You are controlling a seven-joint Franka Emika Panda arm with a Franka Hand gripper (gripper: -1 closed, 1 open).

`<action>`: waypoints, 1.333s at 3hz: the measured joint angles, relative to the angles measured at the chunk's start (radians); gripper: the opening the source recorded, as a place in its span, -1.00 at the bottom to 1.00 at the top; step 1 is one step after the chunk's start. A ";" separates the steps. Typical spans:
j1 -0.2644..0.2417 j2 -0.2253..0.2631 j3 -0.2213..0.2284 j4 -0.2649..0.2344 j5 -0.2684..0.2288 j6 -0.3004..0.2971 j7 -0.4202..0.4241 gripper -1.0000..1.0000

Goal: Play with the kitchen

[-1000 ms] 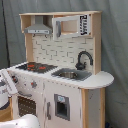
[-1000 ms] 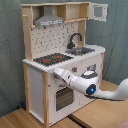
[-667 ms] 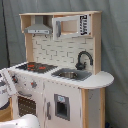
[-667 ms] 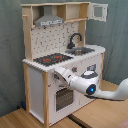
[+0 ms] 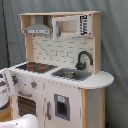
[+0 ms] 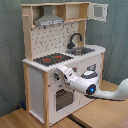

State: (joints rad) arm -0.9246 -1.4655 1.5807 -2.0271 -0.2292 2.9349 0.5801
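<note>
The kitchen (image 5: 65,95) is a white and pale-wood toy unit seen in both exterior views, with a black-red hob (image 5: 35,66), grey hood (image 5: 37,30), black faucet (image 5: 83,59), sink (image 5: 70,75) and oven door (image 6: 63,99). Its upper microwave door (image 6: 98,11) looks swung outward. My white arm (image 6: 92,89) reaches in from the second exterior view's right. The gripper (image 6: 61,75) is at the kitchen's (image 6: 35,85) front panel, just below the hob (image 6: 50,59) and above the oven door. In the first exterior view the gripper (image 5: 6,84) shows only at the left edge.
A grey curtain (image 5: 115,50) hangs behind the kitchen. The unit stands on a wooden surface (image 6: 20,117). Part of the white arm (image 5: 22,122) fills the first exterior view's bottom left corner.
</note>
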 joint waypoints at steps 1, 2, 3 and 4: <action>0.000 0.000 0.000 0.000 0.000 0.000 0.102 -1.00; 0.000 -0.002 0.000 0.003 -0.001 0.003 0.127 -1.00; 0.000 -0.002 0.000 0.003 -0.001 0.004 0.127 1.00; 0.046 -0.006 0.001 0.002 -0.009 -0.013 0.014 1.00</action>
State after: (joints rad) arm -0.8791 -1.4720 1.5817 -2.0249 -0.2380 2.9223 0.5945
